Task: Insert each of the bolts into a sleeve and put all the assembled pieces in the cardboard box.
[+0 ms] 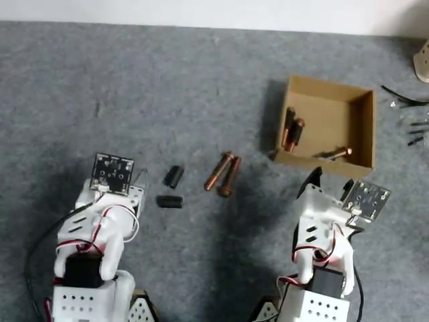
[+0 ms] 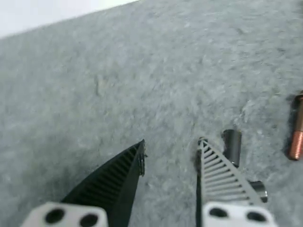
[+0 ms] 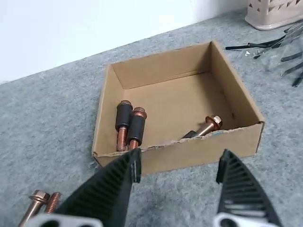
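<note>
Looking down on grey carpet (image 1: 100, 87) here; spotting the cardboard box (image 1: 365, 111) over on the right arm's side, just ahead of the right gripper (image 3: 181, 156). Counting three assembled pieces inside; a pair (image 3: 129, 124) lying side by side by the wall nearest the loose parts, plus a third one (image 3: 207, 126) resting along the near wall (dark end partly hidden behind the cardboard edge, so can't say much about it). Got two bare copper bolts (image 1: 222, 173) on the carpet between the arms, just beside each other; next to those, an angled black sleeve (image 1: 173, 176) and a crosswise black sleeve (image 1: 169, 201), near each other but apart. Right jaws spread wide with nothing between them, hovering just short of the box's near wall. Left gripper (image 2: 172, 142) low over the carpet right beside the two sleeves; jaws apart there too, holding nothing. Off past the box: some black cable ties (image 1: 410, 121) and a pale basket (image 3: 274, 12).
</note>
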Robot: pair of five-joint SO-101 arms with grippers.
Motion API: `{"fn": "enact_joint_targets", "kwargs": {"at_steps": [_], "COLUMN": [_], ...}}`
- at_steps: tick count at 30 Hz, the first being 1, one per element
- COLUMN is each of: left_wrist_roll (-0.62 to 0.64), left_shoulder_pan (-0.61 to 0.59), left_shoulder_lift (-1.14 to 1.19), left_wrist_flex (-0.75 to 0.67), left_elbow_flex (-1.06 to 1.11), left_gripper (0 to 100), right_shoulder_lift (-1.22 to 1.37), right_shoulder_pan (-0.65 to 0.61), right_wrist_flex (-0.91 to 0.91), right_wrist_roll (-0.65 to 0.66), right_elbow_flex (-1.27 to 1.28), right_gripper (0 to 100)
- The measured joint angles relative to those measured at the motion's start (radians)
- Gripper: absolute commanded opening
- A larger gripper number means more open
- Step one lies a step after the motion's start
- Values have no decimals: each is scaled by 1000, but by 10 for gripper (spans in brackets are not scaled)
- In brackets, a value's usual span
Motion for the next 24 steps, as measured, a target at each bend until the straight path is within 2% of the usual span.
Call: {"fn": "enact_joint_targets", "kwargs": {"at_steps": [5,9,14,21,24], "left_wrist_roll": [44,49,49,49,49], "left_shoulder_pan": [-5,-9,-40,-54,-54], "left_shoulder_lift": [-141,-150,-150,-150,-150], "left_wrist_flex": [-9,-9,-9,-87,-104], "left_elbow_flex": [91,98,107,160,164], "left_gripper": [174,172,171,171,171], "right_shoulder_lift": [0,0,0,0,0], "right_shoulder_pan": [-11,-95,-184,-212,-293], "right_wrist_flex": [0,0,0,0,38], "right_wrist_roll": [0,9,130,160,199], "right_elbow_flex": [0,0,0,0,0], "right_gripper": [241,241,241,241,241]}}
